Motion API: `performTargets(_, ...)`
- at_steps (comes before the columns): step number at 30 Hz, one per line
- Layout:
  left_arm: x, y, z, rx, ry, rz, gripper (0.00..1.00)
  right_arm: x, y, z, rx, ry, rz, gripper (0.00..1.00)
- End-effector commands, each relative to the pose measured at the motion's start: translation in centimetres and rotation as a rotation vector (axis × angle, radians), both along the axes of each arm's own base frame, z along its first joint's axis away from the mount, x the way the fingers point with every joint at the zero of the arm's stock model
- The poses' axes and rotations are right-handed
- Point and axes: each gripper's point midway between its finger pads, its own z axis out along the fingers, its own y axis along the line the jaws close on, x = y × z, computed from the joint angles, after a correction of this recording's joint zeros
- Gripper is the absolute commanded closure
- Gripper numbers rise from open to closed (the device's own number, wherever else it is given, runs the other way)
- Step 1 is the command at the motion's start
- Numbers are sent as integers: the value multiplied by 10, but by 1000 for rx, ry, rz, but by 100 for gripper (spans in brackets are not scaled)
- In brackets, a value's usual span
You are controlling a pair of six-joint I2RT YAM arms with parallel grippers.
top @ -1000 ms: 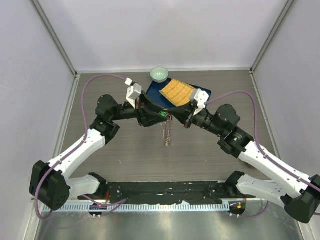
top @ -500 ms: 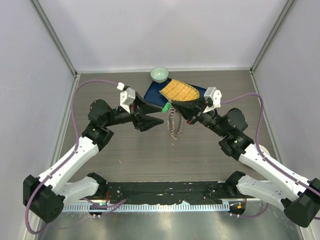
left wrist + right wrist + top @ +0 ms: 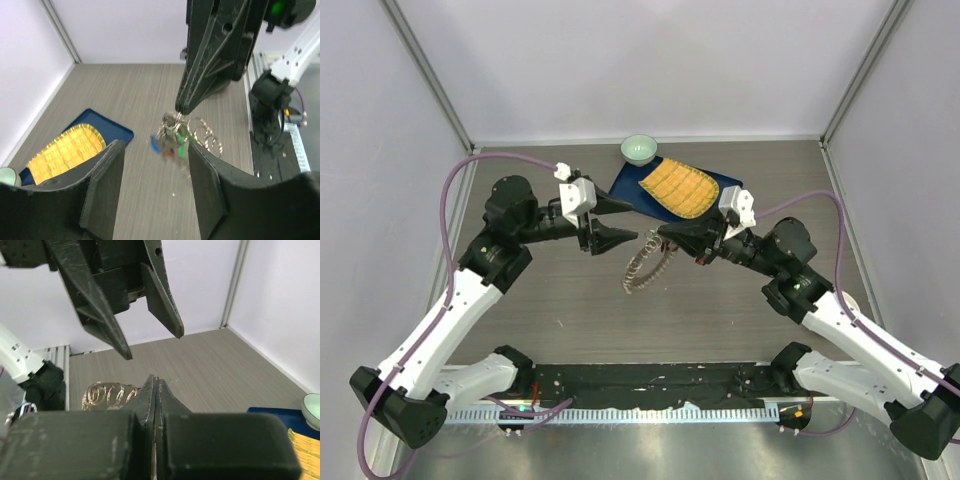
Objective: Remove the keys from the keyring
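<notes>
I see the thin silvery metal keyring [image 3: 640, 268] dangling in loose loops from the right gripper [image 3: 663, 236], above the worktop's middle. Its small keys [image 3: 169, 140], some green-, blue- and red-headed, bunch just under the grip.

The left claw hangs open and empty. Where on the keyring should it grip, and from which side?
Probably the bare lower loops of the keyring, from the left, jaws straddling the wire: it dangles from the shut right claw, keys bunched at the top beside that claw.
</notes>
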Motion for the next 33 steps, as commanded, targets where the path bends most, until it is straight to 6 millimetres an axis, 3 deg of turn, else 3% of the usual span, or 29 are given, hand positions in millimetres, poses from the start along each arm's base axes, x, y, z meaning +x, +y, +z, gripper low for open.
performTargets(1, -11, 9, -17, 130, -97, -52, 48, -30, -4, 43, 35, -138, 106, 99)
performTargets(4, -14, 10, -14, 134, -140, -73, 54, -36, -1, 41, 17, -135, 146, 99)
performTargets(14, -28, -6, -6, 37, -101, -167, 55, -39, 1, 44, 24, -135, 170, 99)
performTargets(16, -25, -8, -8, 27, -81, -141, 53, -34, 1, 40, 18, -120, 148, 99)
performTargets(18, -6, -3, -17, 26, -64, -17, 52, -10, -4, 30, 20, -28, 24, 99)
performTargets(20, 6, 3, -29, -7, 5, 92, 50, 17, -13, -1, 1, 127, -124, 99)
performTargets(21, 23, 11, -34, -20, 37, 215, 50, 22, -15, -16, -25, 173, -159, 99)
performTargets(23, 37, 27, -49, -56, 136, 371, 48, 29, -24, -55, -101, 312, -231, 93)
performTargets(24, 51, 43, -53, -69, 147, 502, 47, 29, -27, -64, -122, 342, -249, 91)
performTargets(26, 56, 59, -71, -73, 172, 606, 46, 23, -30, -94, -202, 425, -250, 79)
performTargets(28, 63, 90, -63, -151, 156, 778, 44, 24, -28, -115, -268, 485, -253, 73)
performTargets(29, 62, 98, -69, -159, 144, 810, 43, 21, -28, -129, -315, 522, -252, 71)
performTargets(30, 59, 113, -57, -212, 115, 868, 42, 22, -26, -140, -344, 553, -256, 68)
performTargets(32, 61, 137, -58, -239, 103, 987, 40, 28, -18, -163, -395, 632, -281, 67)
performTargets(33, 60, 146, -55, -250, 94, 1024, 39, 22, -7, -168, -410, 649, -265, 67)
